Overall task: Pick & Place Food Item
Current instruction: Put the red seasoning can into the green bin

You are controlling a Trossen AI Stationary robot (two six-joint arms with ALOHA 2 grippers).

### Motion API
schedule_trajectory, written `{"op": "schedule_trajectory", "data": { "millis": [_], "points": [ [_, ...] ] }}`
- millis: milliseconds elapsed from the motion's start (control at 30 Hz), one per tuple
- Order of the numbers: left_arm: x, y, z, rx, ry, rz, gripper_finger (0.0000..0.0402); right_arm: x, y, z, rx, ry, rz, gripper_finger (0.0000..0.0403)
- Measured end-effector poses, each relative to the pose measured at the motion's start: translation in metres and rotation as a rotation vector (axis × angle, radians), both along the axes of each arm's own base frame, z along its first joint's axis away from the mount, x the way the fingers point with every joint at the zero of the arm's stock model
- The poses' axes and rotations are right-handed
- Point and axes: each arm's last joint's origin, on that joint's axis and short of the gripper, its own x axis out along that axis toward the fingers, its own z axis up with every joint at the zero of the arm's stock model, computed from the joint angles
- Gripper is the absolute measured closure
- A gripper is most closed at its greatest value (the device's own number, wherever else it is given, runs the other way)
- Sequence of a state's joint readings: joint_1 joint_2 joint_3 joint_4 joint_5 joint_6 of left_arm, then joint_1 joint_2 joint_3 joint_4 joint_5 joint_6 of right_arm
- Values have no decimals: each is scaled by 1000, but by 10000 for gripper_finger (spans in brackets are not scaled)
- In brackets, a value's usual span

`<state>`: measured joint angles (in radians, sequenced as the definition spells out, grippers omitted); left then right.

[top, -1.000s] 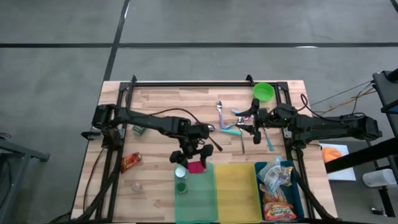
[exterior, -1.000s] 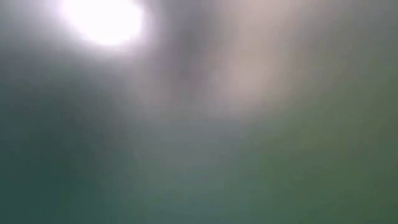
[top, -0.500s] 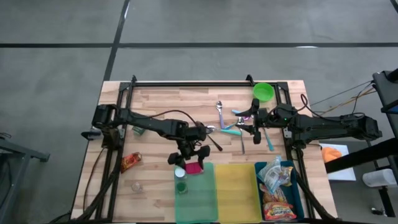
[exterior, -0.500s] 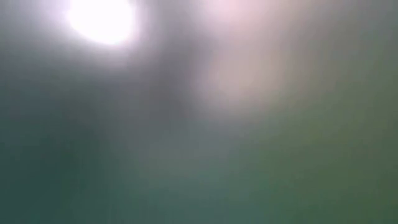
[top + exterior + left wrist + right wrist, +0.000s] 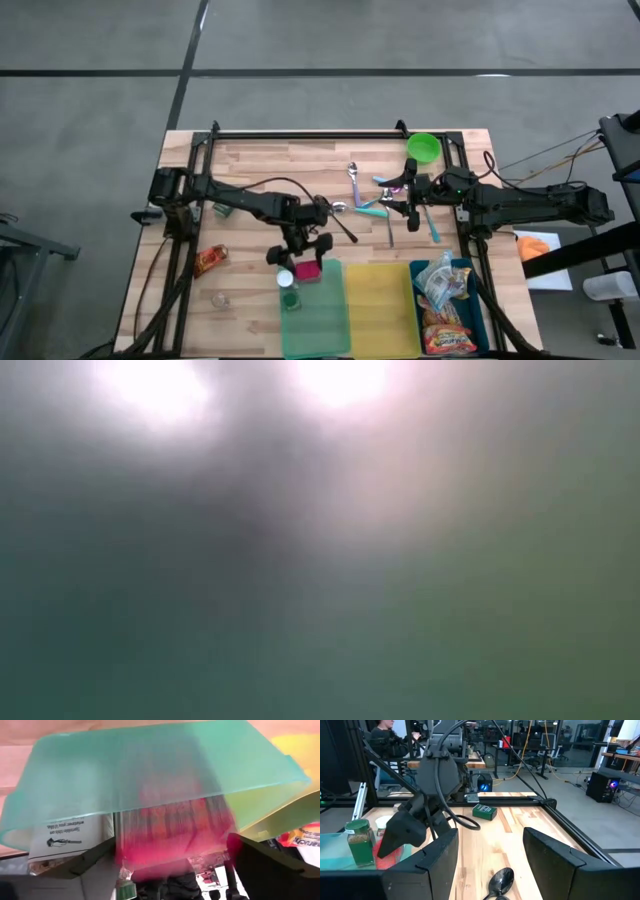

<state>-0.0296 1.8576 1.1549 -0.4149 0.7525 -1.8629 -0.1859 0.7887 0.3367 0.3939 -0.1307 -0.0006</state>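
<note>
A pink food packet (image 5: 308,269) sits at the far rim of the translucent green bin (image 5: 322,322), between the fingers of my left gripper (image 5: 300,252), which is opening and slants downward. The left wrist view shows the packet (image 5: 170,830) blurred behind the bin's wall (image 5: 150,770). Inside the bin stand a green jar (image 5: 290,298) and a white-lidded jar (image 5: 286,279). My right gripper (image 5: 398,197) waits open and level over the cutlery at the right, touching nothing. The low view is wholly blurred. My left gripper has the pink packet between its two fingers (image 5: 250,865), one on each of two opposite sides (image 5: 227,837). The fingers slant down from the table's far side. The packet hangs below them, at the green bin's far rim; whether it rests on the bin does not show.
A yellow bin (image 5: 380,305) and a blue bin (image 5: 462,272) with snack bags stand right of the green one. A red packet (image 5: 209,260), a green box (image 5: 221,209), a green bowl (image 5: 424,147) and a spoon (image 5: 501,881) lie about. A person (image 5: 385,735) sits beyond the table.
My left gripper has sunk toward the green bin and drifted a little toward the table's left and near edges, carrying the pink packet down to the bin's far rim.
</note>
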Motion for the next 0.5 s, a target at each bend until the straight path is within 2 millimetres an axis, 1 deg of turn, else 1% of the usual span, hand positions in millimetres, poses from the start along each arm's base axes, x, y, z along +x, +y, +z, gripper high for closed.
{"op": "schedule_trajectory", "data": {
  "millis": [100,167,367,500],
  "points": [
    [0,0,0,1,-4,-2,20,0,0,0,0,0,0,181],
    [0,0,0,1,-5,-2,11,0,0,0,0,0,0,181],
    [0,0,1,1,-6,-2,6,0,0,0,0,0,0,181],
    [4,0,9,3,-37,-6,6,0,0,0,0,0,0,181]
  ]
}}
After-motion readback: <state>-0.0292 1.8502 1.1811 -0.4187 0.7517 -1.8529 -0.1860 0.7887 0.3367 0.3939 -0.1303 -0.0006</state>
